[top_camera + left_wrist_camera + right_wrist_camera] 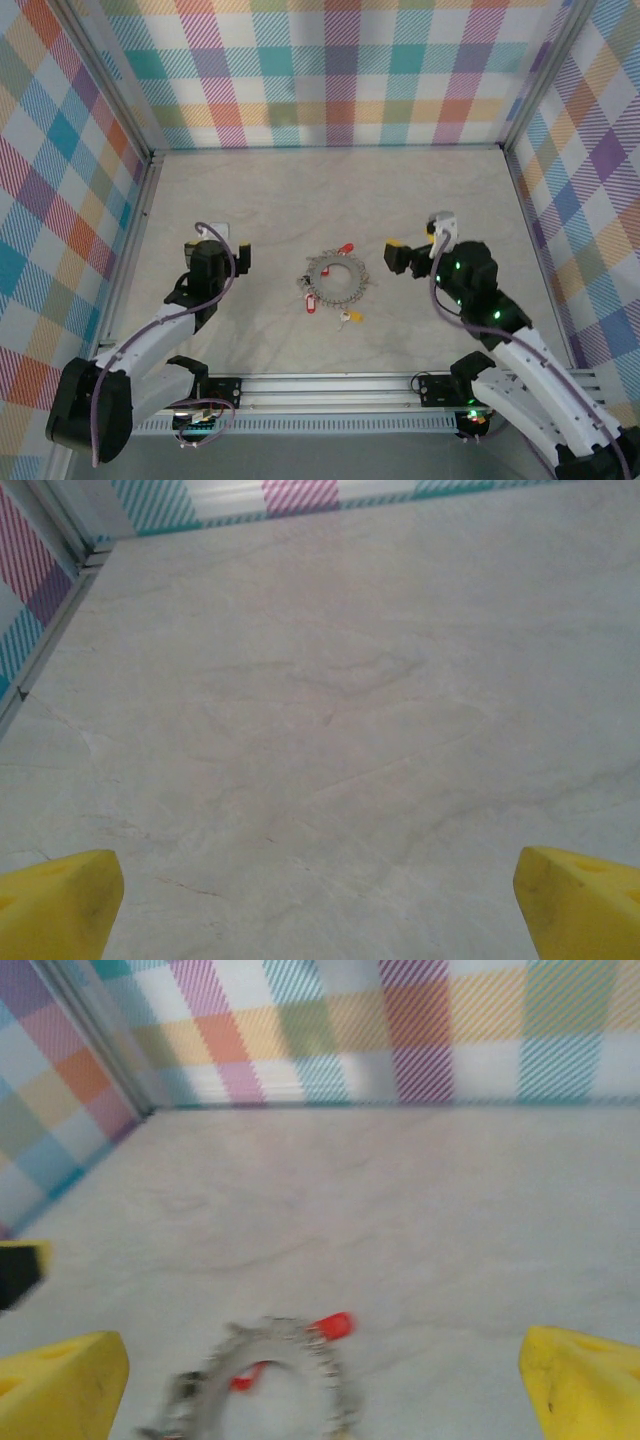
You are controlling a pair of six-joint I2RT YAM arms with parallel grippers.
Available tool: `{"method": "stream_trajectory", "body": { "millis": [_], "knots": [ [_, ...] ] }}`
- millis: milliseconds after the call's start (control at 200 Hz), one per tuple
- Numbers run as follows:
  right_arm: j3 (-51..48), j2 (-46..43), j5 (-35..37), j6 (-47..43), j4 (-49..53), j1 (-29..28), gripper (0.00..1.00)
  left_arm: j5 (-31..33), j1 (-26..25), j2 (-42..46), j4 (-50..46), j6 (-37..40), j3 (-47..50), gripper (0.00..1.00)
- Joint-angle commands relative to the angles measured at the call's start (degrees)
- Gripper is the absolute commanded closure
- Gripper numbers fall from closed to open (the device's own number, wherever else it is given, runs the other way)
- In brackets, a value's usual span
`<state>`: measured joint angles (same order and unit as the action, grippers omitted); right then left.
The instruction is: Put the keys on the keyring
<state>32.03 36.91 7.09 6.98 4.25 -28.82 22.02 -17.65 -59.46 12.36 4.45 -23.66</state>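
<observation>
Table: pale, marble-patterned surface, closed in at the back and both sides by plaid walls.
Keyring: the grey ring lies flat near the middle of the table, between the two arms and nearer the right one. In the right wrist view it is blurred, low in the frame and left of centre.
Keys: small silvery ones fringe the ring all round its rim.
Red tags: one sticks out at the ring's far side, also seen from the right wrist; another hangs at its near-left side.
Yellow-headed key: lies just beside the ring's near edge; whether it touches the ring cannot be told.
Left gripper: jaws spread wide and holding nothing, left of the ring and well apart from it. Its wrist view has bare table between the yellow fingertips.
Right gripper: jaws wide apart, gripping nothing, just right of the ring and clear of it. In its own view the yellow fingertips sit at the bottom corners.
</observation>
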Motion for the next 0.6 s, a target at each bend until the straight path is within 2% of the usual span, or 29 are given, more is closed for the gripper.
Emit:
{"method": "stream_trajectory", "body": {
  "millis": [0,55,125,195,290,335,450,520,595],
  "knots": [
    [-8.6,-1.7,9.7,-21.3,-18.1,0.3,0.00,-1.4,1.6,-3.4,9.2,1.9,1.5,0.00],
    [-10.1,-0.4,13.4,-23.0,-20.0,0.7,0.00,-2.9,2.4,-5.4,12.8,1.2,2.6,0.00],
    [-11.6,2.1,13.7,-24.3,-21.9,2.2,0.00,-4.5,3.2,-8.2,18.1,0.1,3.7,0.00],
    [-14.3,4.8,11.3,-21.9,-27.0,4.9,0.00,-5.2,3.7,-11.3,22.4,-0.6,4.2,0.00],
    [-17.7,10.4,6.7,-14.7,-33.9,11.6,0.00,-6.5,4.6,-15.8,27.3,-1.5,4.2,0.00],
    [-17.5,14.1,6.2,-13.3,-34.2,14.1,0.00,-6.8,4.8,-16.6,25.0,-1.2,2.5,0.00],
    [-18.4,23.5,4.6,-11.6,-42.8,17.7,0.00,-6.5,6.6,-19.1,27.1,-0.4,1.7,0.00],
    [-19.2,29.4,2.1,-9.1,-49.2,20.5,0.00,-9.3,8.5,-19.9,28.4,-0.3,1.5,0.00],
    [-19.8,35.2,1.5,-8.4,-56.8,22.2,0.00,-12.0,10.4,-23.2,34.4,-0.3,2.8,0.00]
  ]
}}
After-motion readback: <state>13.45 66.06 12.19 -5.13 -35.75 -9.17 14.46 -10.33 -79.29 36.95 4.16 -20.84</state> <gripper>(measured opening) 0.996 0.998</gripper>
